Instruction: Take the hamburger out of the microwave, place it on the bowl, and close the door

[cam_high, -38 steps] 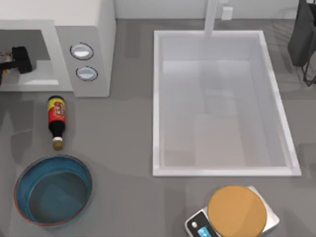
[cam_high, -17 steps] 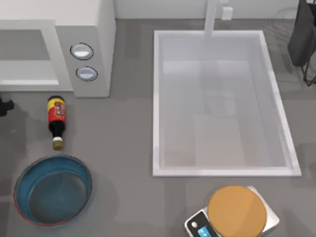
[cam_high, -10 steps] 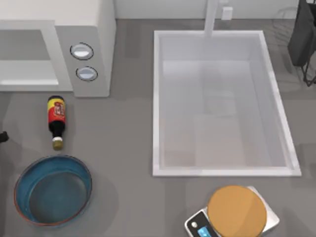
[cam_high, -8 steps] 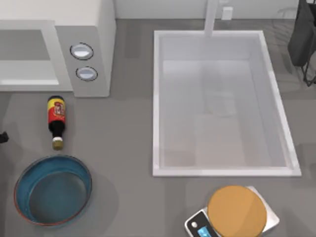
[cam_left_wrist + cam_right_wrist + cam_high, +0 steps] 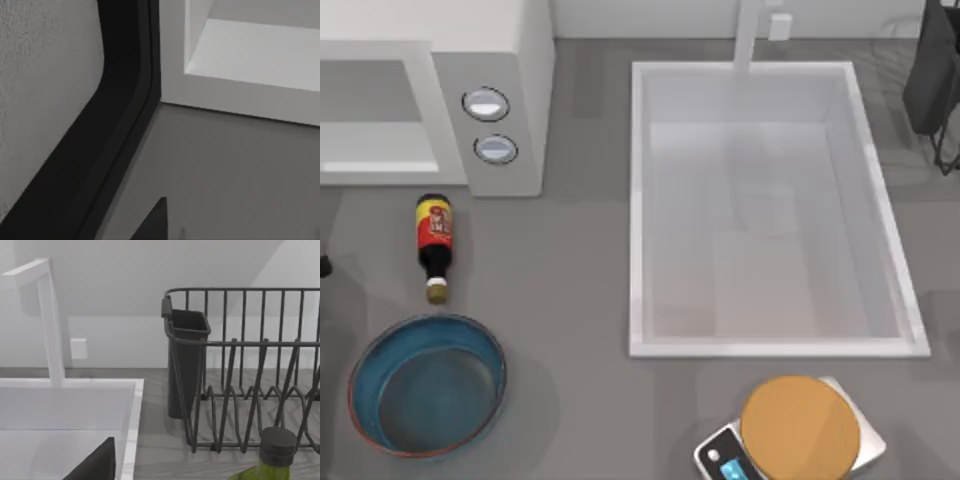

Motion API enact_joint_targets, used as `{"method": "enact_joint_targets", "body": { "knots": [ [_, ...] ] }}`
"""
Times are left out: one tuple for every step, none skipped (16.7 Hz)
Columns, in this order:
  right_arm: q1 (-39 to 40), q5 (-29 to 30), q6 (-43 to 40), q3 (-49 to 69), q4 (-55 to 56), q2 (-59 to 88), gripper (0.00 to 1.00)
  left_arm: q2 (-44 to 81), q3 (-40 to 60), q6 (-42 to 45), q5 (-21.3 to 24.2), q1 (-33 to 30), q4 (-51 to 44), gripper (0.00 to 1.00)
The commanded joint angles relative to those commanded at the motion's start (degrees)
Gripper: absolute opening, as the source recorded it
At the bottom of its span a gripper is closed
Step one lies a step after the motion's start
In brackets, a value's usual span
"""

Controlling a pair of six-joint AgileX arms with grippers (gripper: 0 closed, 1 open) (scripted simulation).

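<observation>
Red-labelled dark bottle (image 5: 435,243), writing unreadable

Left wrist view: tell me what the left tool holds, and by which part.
It cannot be told. The left tool sits at the table's left edge, in front of the microwave, its grip hidden. The bowl lies empty.

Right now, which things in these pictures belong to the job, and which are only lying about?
Job:
- microwave, cavity open
- bowl, blue, nothing in it

Lying about:
- sauce bottle, on its side between microwave and bowl
- sink basin
- kitchen scale
- dish rack
- green bottle
</observation>
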Motion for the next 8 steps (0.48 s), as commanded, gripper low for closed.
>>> {"method": "enact_joint_targets", "body": {
  "knots": [
    [0.0, 0.0, 0.0, 0.0, 0.0, 0.0, 1.0, -2.2, 0.2, 0.0, 0.0, 0.0, -2.4, 0.0],
    [0.0, 0.0, 0.0, 0.0, 0.0, 0.0, 1.0, -4.7, 0.4, 0.0, -0.1, 0.0, -5.1, 0.0],
    [0.0, 0.0, 0.0, 0.0, 0.0, 0.0, 1.0, -7.3, 0.6, 0.0, -0.1, 0.0, -8.1, 0.0],
    [0.0, 0.0, 0.0, 0.0, 0.0, 0.0, 1.0, -10.1, 0.8, 0.0, -0.1, 0.0, -11.2, 0.0],
    [0.0, 0.0, 0.0, 0.0, 0.0, 0.0, 1.0, -13.0, 1.0, 0.0, -0.2, 0.0, -14.4, 0.0],
    [0.0, 0.0, 0.0, 0.0, 0.0, 0.0, 1.0, -15.8, 1.3, 0.0, -0.2, 0.1, -17.6, 0.0],
    [0.0, 0.0, 0.0, 0.0, 0.0, 0.0, 1.0, -18.7, 1.5, 0.0, -0.2, 0.1, -20.7, 0.0],
    [0.0, 0.0, 0.0, 0.0, 0.0, 0.0, 1.0, -21.4, 1.8, 0.0, -0.3, 0.1, -23.7, 0.0]
  ]
}}
